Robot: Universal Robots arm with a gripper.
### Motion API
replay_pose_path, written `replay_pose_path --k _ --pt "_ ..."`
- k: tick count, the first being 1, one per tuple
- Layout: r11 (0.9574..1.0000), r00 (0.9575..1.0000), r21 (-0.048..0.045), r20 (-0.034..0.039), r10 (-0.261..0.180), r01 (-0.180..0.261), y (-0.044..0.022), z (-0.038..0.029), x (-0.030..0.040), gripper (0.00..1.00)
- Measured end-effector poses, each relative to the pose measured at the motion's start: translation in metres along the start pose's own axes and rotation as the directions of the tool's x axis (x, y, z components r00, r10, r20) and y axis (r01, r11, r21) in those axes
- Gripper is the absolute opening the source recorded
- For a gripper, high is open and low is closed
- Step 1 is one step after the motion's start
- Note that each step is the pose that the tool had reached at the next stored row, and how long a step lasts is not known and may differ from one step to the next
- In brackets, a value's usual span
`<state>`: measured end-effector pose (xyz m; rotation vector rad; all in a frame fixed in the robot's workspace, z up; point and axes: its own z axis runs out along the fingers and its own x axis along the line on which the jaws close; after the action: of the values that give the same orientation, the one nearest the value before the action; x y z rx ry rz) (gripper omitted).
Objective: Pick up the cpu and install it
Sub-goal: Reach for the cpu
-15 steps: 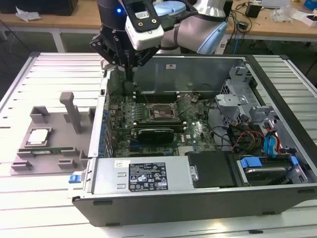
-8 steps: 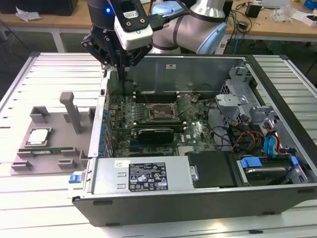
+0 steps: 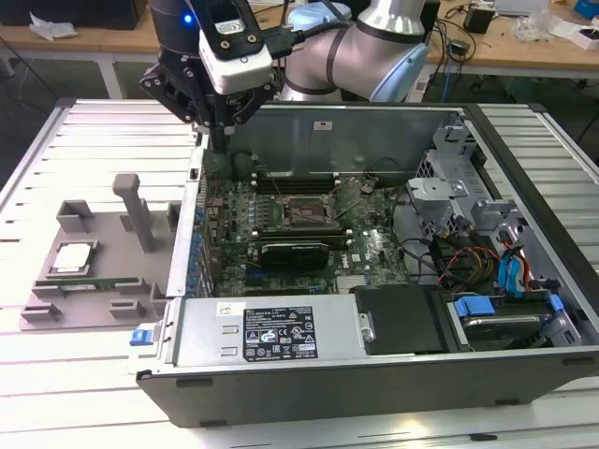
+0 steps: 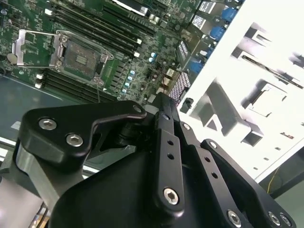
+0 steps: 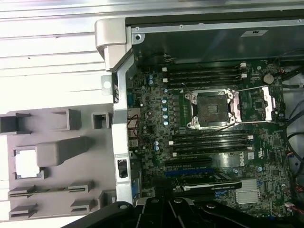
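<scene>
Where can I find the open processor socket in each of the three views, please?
Exterior view: the socket sits mid-motherboard, inside the case.
Second wrist view: the socket lies between black memory slots.
First wrist view: the socket is also between the memory slots.
Shared landmark: the grey holder outside the case.

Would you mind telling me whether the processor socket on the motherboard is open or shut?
Open. In the first wrist view the socket shows its bare dark bed, and its metal cover plate lies swung away beside it.

Matt grey plastic fixture (image 3: 108,234), dull silver metal-topped cpu (image 3: 73,259), bare sheet-metal computer case (image 3: 374,140), ribbed metal table (image 3: 94,131)
</scene>
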<state>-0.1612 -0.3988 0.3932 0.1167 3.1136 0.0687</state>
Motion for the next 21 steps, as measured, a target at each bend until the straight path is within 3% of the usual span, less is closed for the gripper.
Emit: replay_pose_path --k 21 --pt "1.0000 1.0000 0.0003 0.0000 0.000 0.000 -0.0023 -0.0008 0.0304 0.11"
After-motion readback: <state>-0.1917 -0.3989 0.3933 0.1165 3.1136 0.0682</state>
